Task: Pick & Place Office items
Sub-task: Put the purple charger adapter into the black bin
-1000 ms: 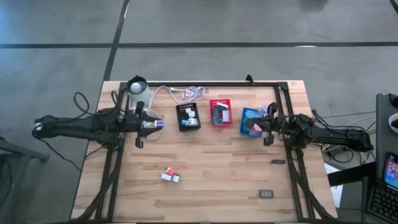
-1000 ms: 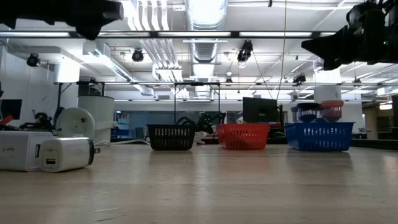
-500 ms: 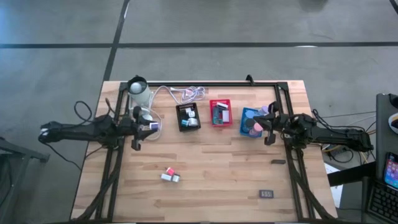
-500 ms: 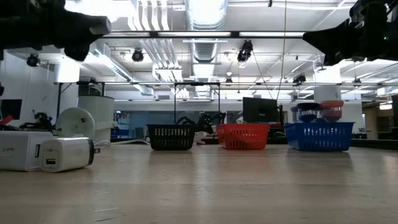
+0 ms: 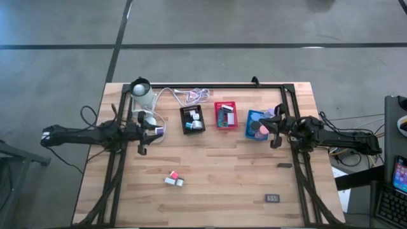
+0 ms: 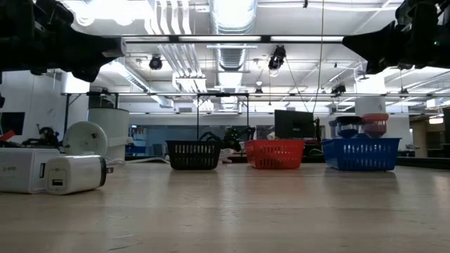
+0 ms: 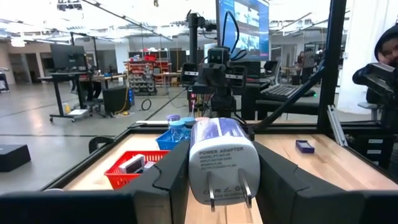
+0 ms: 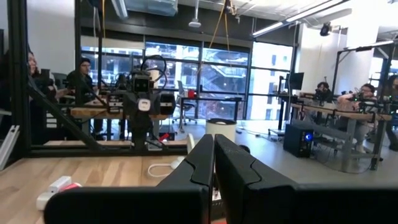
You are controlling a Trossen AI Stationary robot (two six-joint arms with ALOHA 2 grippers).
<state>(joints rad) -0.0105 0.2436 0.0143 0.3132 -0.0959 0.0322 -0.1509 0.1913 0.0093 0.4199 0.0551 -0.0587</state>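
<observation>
My left gripper (image 5: 152, 131) hangs over the table's left part, a little to the left of the black tray (image 5: 193, 119). It is shut on a white power adapter (image 7: 221, 158) with a lavender far end. My right gripper (image 5: 273, 133) is shut with nothing in it and hangs by the blue tray (image 5: 257, 125), which holds round rolls. A pink block and a white block (image 5: 173, 179) lie on the wood near the middle. Two small dark rectangles (image 5: 272, 198) lie at the near right. My left gripper pinches the adapter's two flat sides (image 7: 194, 171) between its two fingers. The fingers lie level and point toward the table's right side. The adapter's prongs (image 7: 229, 194) face back toward the wrist. The adapter is lifted clear of the table.
The red tray (image 5: 224, 115) stands between the black tray and the blue one, in a row at the far side. A white cylinder (image 5: 141, 92) and a white coiled cable (image 5: 191, 95) sit at the far left. A black frame (image 5: 292, 95) runs along the table's edges.
My left gripper has gone down toward the table with the adapter still in its hold, staying level, and has drawn back slightly toward the table's left edge.
</observation>
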